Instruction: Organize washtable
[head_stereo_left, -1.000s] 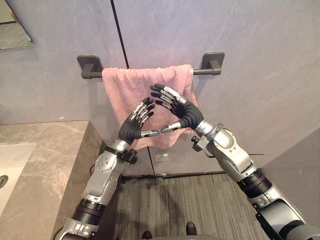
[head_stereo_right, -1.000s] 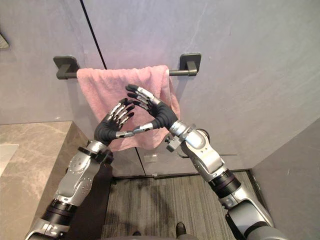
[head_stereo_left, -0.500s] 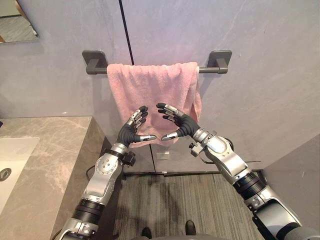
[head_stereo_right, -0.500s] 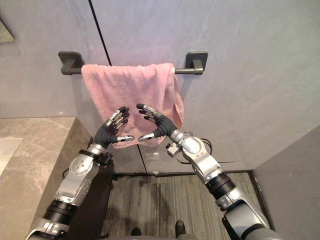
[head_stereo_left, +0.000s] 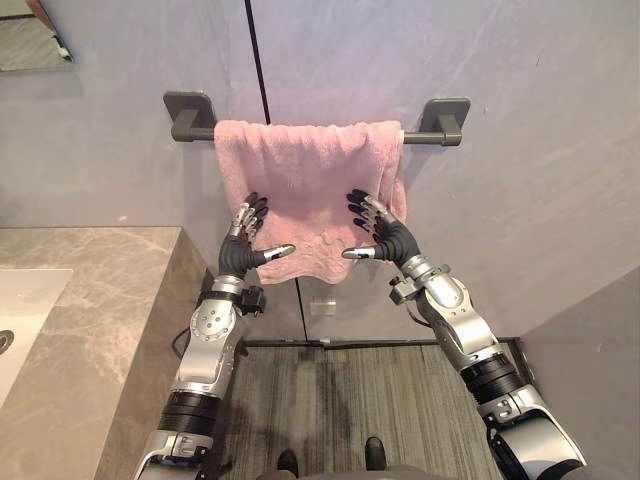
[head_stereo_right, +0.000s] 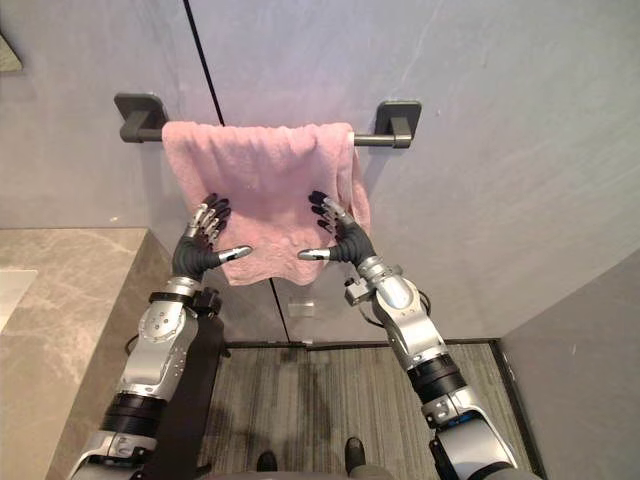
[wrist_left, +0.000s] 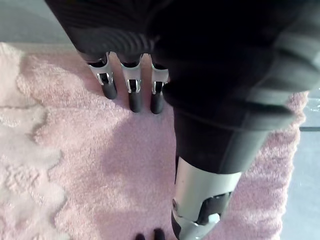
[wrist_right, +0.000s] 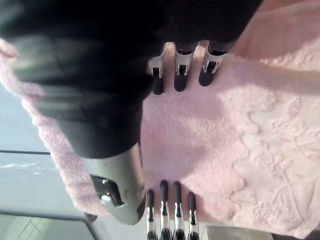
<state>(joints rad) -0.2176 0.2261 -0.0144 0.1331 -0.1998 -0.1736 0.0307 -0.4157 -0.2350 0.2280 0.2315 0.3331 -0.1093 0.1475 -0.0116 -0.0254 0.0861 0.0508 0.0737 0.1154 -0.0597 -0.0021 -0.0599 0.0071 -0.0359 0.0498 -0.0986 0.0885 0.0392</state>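
Observation:
A pink towel (head_stereo_left: 310, 190) hangs over a dark wall rail (head_stereo_left: 432, 136), bunched a little at its right end. My left hand (head_stereo_left: 240, 252) is open with straight fingers laid on the towel's lower left part. My right hand (head_stereo_left: 386, 237) is open too, its fingers flat on the lower right part. Both thumbs point inward above the hem. The left wrist view has my left hand's fingers (wrist_left: 131, 90) resting on the pink cloth (wrist_left: 75, 165). In the right wrist view my right hand's fingers (wrist_right: 179, 75) press the towel (wrist_right: 225, 145), and the other hand's fingertips (wrist_right: 170, 210) lie across from them.
A grey marble counter (head_stereo_left: 100, 300) with a white basin (head_stereo_left: 20, 310) stands at the left, its edge close to my left arm. A mirror corner (head_stereo_left: 30, 40) is at the top left. Below the towel lies dark wood flooring (head_stereo_left: 340, 400), with a grey wall (head_stereo_left: 590, 350) at the right.
Both hands have moved apart and forward onto the towel, from held close together in front of it to flat on its lower corners. The camera has shifted slightly.

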